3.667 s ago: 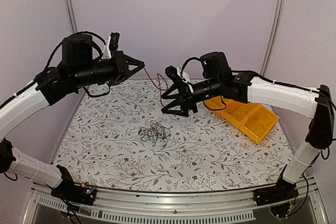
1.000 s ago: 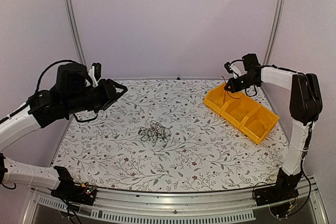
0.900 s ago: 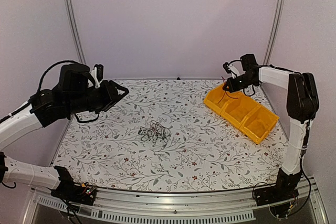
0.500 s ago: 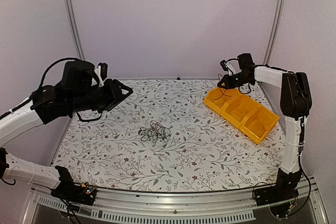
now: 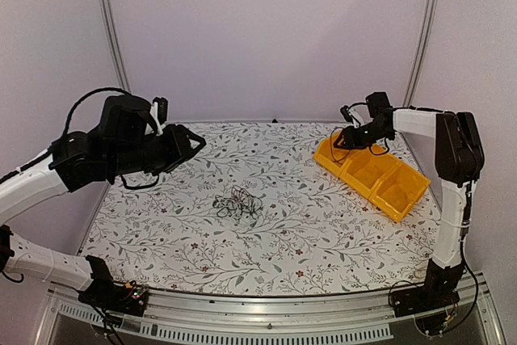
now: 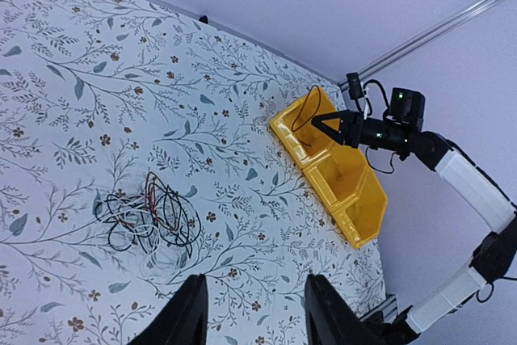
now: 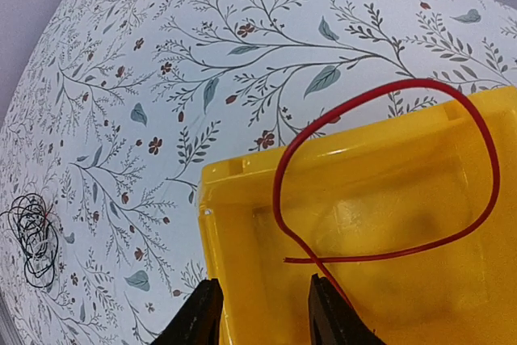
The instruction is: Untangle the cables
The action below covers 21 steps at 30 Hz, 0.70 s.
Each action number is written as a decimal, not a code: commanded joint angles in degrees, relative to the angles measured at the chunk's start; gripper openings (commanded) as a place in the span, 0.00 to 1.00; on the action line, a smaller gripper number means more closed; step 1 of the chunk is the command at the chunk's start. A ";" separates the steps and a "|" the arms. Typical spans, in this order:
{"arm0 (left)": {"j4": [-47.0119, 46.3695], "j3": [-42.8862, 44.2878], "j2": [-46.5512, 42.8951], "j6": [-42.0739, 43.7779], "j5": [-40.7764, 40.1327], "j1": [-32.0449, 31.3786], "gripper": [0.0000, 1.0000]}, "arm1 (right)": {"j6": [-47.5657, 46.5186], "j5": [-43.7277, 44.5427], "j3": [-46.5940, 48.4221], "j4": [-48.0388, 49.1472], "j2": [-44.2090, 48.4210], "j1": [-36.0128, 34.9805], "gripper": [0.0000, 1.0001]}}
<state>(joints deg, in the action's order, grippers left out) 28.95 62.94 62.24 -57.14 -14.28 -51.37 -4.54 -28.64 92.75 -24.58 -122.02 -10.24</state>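
The surface (image 5: 283, 240), a flat sheet printed with grey leafy sprigs and small dark red blossoms, is spreading out from the near edge. At about its middle the cables (image 5: 236, 202) are lying in a loose clump, hair-thin strands of black, dark red-brown and whitish wire curling into small overlapping loops; the left wrist view is showing them (image 6: 149, 220) as a flattened knot resting directly on the print. Above and to the left of the clump, well apart from it, the left pincer (image 6: 254, 284) is hovering released, its two black fingers standing apart with nothing but patterned sheet between them. Farther back on the right, a glossy yellow plastic bin (image 5: 380, 179) of three boxy compartments in a row is sitting at an angle. The right pincer (image 7: 264, 282) is hanging over its far-left end compartment, fingers parted and gripping nothing. Inside that compartment a single red cable (image 7: 424, 81) is lying, its thin smooth strand arching in one wide loop up over the bin's rim and crossing itself on the bin's floor.
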 commanded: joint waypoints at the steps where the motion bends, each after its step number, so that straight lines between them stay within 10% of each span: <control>1: -2.74 -1.38 0.12 3.52 -2.14 -0.66 0.40 | 1.67 1.21 -1.80 -1.70 10.81 0.00 0.44; 21: -7.60 -7.30 9.02 13.18 14.47 11.72 0.50 | -32.49 2.64 6.60 -16.40 14.15 -3.86 0.37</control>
<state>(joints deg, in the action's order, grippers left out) 22.24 57.47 67.88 -47.48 -7.60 -42.96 -27.09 -21.69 97.97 -35.38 -108.42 -10.74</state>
